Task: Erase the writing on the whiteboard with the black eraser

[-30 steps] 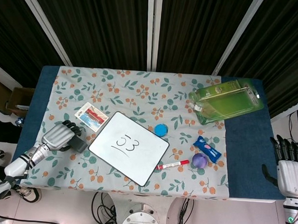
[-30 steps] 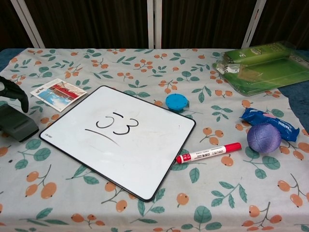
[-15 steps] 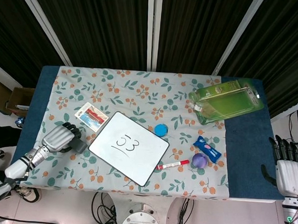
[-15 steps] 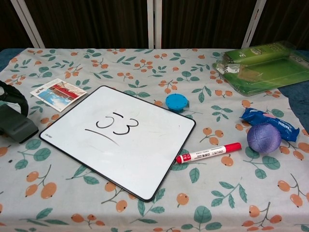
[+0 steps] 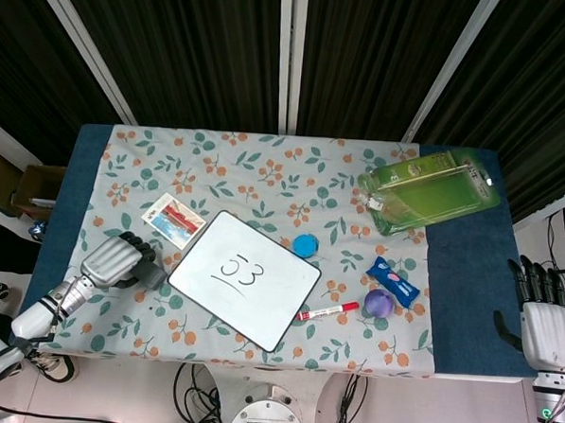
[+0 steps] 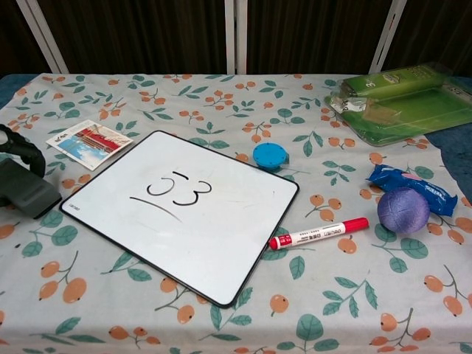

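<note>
The whiteboard [image 5: 259,300] [image 6: 221,236] lies tilted in the middle of the floral cloth, with black writing [image 5: 234,271] [image 6: 171,193] on it. The black eraser [image 5: 150,277] [image 6: 28,196] sits on the cloth just off the board's left corner. My left hand [image 5: 112,260] [image 6: 16,144] curls its fingers over the eraser's left end and grips it. In the chest view only the dark fingers show at the left edge. My right hand [image 5: 545,325] hangs beyond the table's right edge, fingers straight and apart, holding nothing.
A picture card [image 5: 173,220] [image 6: 88,140] lies behind the eraser. Right of the board are a blue lid [image 5: 305,245] [image 6: 269,156], a red marker [image 5: 326,311] [image 6: 318,234], a purple ball [image 5: 379,303] [image 6: 403,210] and a blue packet [image 5: 393,281] [image 6: 409,184]. A green package [image 5: 430,191] [image 6: 402,99] lies at the back right.
My left hand has closed its fingers further over the eraser and moved slightly right with it. The right hand has sunk a little. The board and other objects have not moved.
</note>
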Robot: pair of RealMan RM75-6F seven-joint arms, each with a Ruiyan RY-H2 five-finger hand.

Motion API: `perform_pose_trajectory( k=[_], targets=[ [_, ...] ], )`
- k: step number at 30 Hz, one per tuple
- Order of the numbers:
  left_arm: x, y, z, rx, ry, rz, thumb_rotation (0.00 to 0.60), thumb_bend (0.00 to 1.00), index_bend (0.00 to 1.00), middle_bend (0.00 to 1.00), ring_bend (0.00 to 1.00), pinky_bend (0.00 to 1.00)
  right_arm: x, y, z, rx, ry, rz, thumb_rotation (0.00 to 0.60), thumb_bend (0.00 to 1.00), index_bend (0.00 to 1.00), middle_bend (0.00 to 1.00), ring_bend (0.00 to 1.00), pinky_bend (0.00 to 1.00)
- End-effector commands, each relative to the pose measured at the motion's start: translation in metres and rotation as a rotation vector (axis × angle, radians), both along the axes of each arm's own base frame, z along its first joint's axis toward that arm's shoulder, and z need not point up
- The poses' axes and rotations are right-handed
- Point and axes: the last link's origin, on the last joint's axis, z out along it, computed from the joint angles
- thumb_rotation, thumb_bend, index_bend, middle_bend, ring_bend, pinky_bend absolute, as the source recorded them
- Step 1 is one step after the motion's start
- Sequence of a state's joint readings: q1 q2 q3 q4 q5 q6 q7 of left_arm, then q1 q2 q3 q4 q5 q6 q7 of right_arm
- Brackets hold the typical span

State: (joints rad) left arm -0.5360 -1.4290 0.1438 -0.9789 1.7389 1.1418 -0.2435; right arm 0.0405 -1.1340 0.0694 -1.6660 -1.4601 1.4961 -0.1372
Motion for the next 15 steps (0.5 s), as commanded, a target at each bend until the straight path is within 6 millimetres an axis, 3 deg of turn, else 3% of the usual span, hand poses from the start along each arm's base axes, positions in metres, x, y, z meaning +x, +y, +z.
perform_pose_trajectory(
  k=[1,9,15],
  targets=[
    [0.001,0.000,0.000,0.007,-0.022,-0.008,0.600,0.30,0.49,0.43,0.38,0.34,0.000,0.000,0.000,0.000,0.001,0.000,0.600,0.28,0.00,0.00,0.00,0.00],
    [0.004,0.001,0.003,0.040,-0.077,-0.036,0.600,0.32,0.61,0.50,0.44,0.40,0.002,0.000,0.000,0.001,0.002,0.002,0.600,0.29,0.00,0.00,0.00,0.00],
    [0.014,0.003,0.012,0.041,-0.152,-0.004,0.600,0.32,0.62,0.51,0.45,0.45,0.002,0.000,-0.001,0.002,0.000,0.004,0.600,0.29,0.00,0.00,0.00,0.00]
  ],
)
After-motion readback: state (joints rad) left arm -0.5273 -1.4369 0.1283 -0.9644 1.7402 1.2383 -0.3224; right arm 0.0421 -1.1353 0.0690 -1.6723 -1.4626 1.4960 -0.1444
